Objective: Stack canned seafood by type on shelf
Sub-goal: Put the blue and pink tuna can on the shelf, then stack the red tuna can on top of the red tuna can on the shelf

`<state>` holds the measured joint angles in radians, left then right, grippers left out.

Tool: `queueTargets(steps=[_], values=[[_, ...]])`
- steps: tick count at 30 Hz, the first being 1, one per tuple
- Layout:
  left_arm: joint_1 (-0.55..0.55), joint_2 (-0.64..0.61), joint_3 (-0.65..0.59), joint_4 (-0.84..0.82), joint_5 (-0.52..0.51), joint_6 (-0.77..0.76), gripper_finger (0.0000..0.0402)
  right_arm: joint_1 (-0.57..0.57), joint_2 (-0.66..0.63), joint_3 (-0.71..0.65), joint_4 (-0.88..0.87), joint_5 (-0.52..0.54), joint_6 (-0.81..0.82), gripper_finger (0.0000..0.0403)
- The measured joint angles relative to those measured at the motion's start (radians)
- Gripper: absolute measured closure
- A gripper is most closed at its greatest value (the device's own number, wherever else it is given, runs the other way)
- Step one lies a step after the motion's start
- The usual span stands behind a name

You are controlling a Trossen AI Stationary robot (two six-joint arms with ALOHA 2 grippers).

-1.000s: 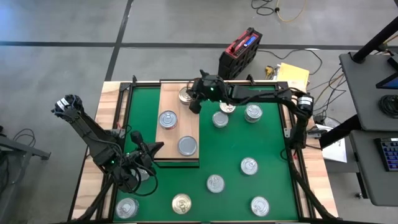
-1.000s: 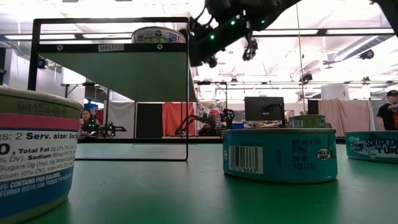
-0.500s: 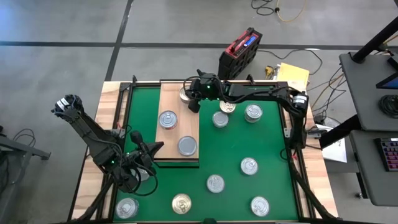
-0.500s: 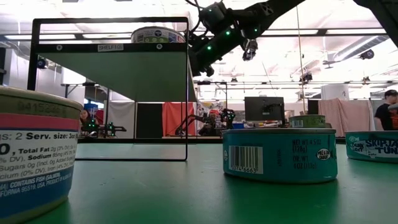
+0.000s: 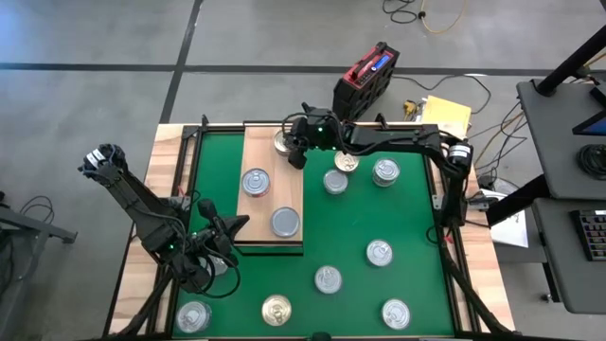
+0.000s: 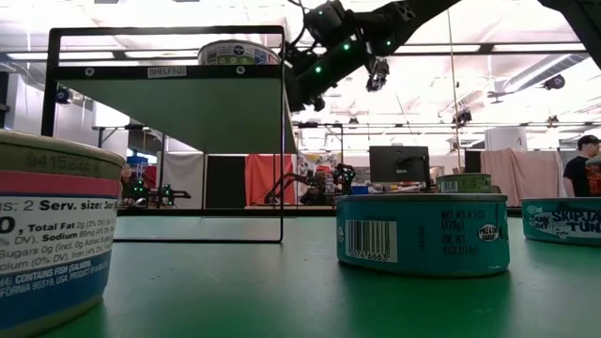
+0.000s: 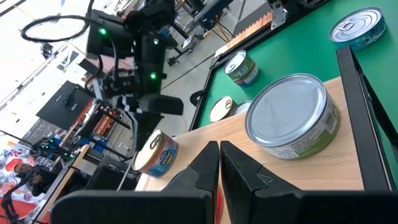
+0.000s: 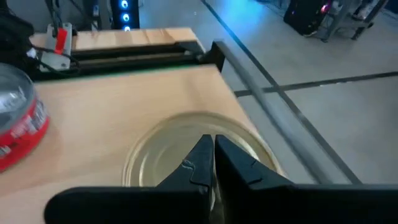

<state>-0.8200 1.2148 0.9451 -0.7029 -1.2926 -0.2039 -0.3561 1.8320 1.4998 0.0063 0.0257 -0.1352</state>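
Right gripper [image 5: 296, 156]: up over the far end of the shelf [image 5: 258, 204], fingers pinched shut with nothing between them; sits just above a gold-lid can [image 8: 199, 158], maybe after setting it down, maybe to nudge it. Hard to say if the tips touch the lid.
Left gripper [image 5: 227, 227]: waiting raised by the near left side of the shelf, fingers [image 7: 211, 165] pressed together, holding nothing.
Shelf: light wood board on a black frame, raised above the green mat [image 5: 379, 294].
Cans on shelf: three. Gold-lid can at the far end, half hidden under the right arm; silver-lid can [image 5: 255, 181] in the middle; grey-lid can [image 5: 285, 222] near the close end. All flat, none stacked yet, so each type likely starts its own spot.
Cans on mat: three close together just right of the shelf's far end [image 5: 337, 180], two in the middle [image 5: 380, 252], three along the near edge, one of them gold [image 5: 276, 310].
Edges: gold-lid can near the far edge of the board, with the frame bar just behind. Little room there, so a push could tip it off.
Open room: bare wood between the three cans; wide green space on the right for an arm to swing.
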Motion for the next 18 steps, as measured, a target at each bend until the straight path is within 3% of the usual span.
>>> queueTargets(steps=[12,18], values=[[0.000,0.000,0.000,0.053,0.009,-0.023,0.0402,0.109,-0.152,-0.013,-0.139,0.000,0.010,0.0394],[0.000,0.002,0.000,0.162,0.143,-0.029,0.0402,0.229,-0.290,-0.142,-0.180,0.081,0.067,0.0394]])
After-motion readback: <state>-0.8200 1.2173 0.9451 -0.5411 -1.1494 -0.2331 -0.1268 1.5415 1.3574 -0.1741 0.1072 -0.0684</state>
